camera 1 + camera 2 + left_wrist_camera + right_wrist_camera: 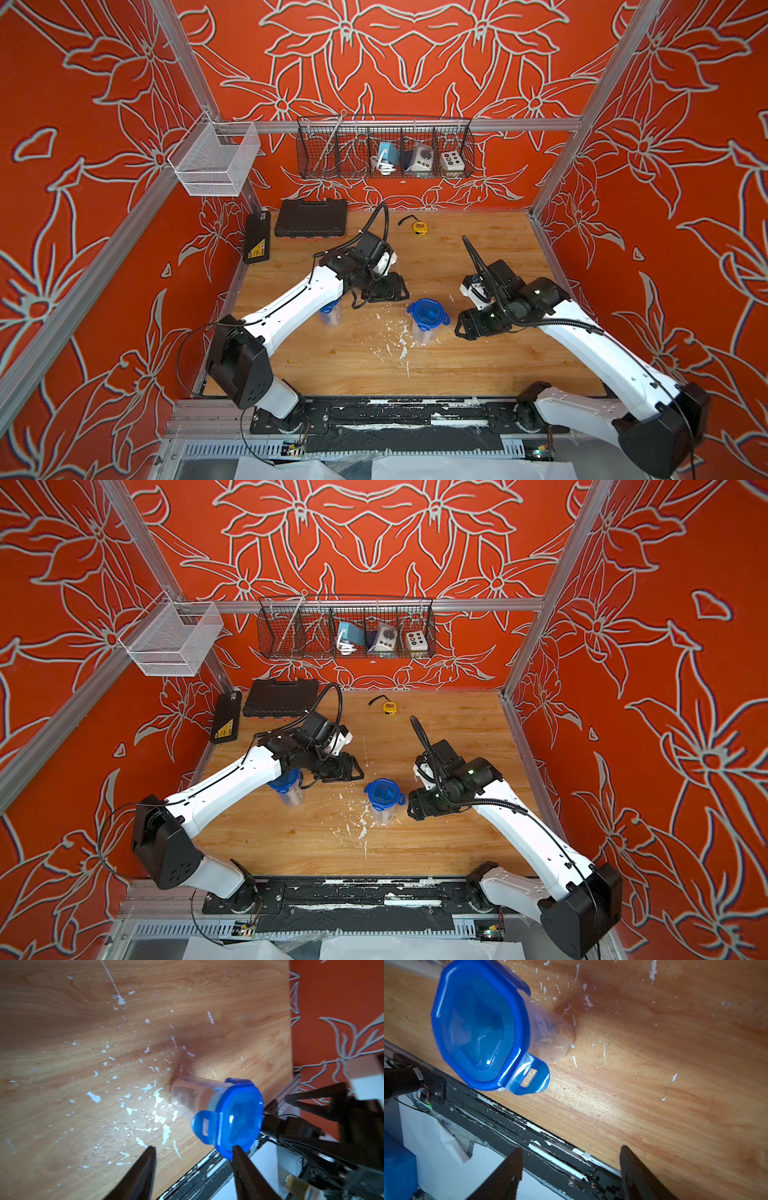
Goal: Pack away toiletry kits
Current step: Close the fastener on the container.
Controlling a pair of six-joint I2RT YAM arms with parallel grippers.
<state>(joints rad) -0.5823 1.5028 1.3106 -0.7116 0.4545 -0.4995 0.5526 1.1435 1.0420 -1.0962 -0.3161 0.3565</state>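
Left tool (194,1148) and right tool (571,1148) are hanging spread, empty, flanking a cup (424,334) on the desk (478,365), its blue lid (427,312) seemingly seated.

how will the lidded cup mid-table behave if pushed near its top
Probably tips rather than slides: the cup stands tall, narrower at its base than at the blue lid. Likely light, as the clear wall looks thin and the contents small. That smooth wall may slip in a pinch.

The lidded cup (428,319) stands at the middle of the desk (478,365), between the left tool (194,1149) and right tool (571,1149), blocking a straight pass. Bare wood lies open toward 6 and 2 o'clock. A black case (311,218) crowds 11, a tape measure (419,227) 12.
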